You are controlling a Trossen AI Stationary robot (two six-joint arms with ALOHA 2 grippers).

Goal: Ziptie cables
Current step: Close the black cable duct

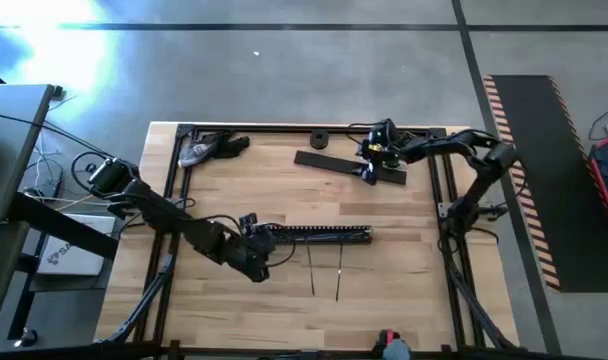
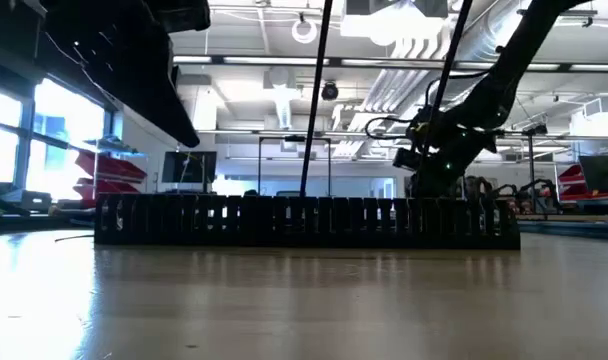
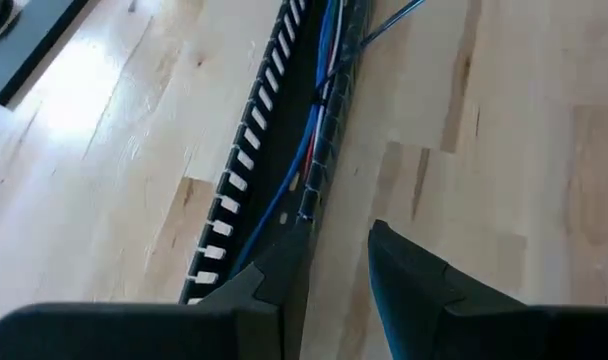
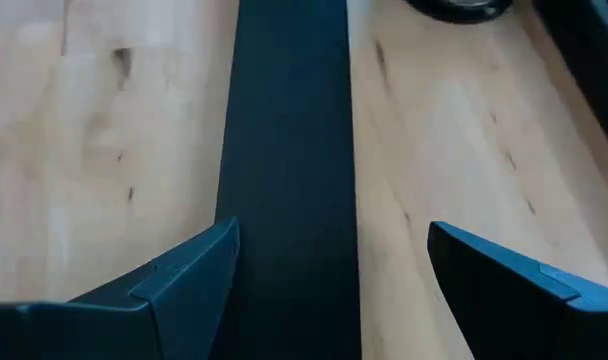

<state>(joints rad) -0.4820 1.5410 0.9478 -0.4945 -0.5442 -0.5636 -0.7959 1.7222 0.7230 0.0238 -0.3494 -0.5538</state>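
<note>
A long black slotted duct [image 1: 324, 235] lies across the table's middle, and the blue and red cables [image 3: 309, 130] run inside it. My left gripper [image 1: 256, 238] [image 3: 339, 265] is at the duct's left end, open by a narrow gap. One finger is over the channel and the other is outside a side wall [image 3: 319, 170]. Near the far edge my right gripper [image 1: 376, 166] [image 4: 334, 270] is wide open over a flat black strip [image 4: 289, 140]. Its fingers stand on either side of that strip. My left gripper stands astride the left end of one side wall [image 3: 306, 212] of the duct, coming level from the table's left with its fingers along the duct. I cannot tell whether a finger touches the wall. The duct rests on the table.
Two thin dark ties [image 1: 311, 270] [image 1: 339, 272] are on the duct, their tails standing up from it. A black ring [image 1: 319, 138] and a grey-black tool [image 1: 209, 148] sit by the far rail. A black frame [image 1: 164, 250] borders the table.
</note>
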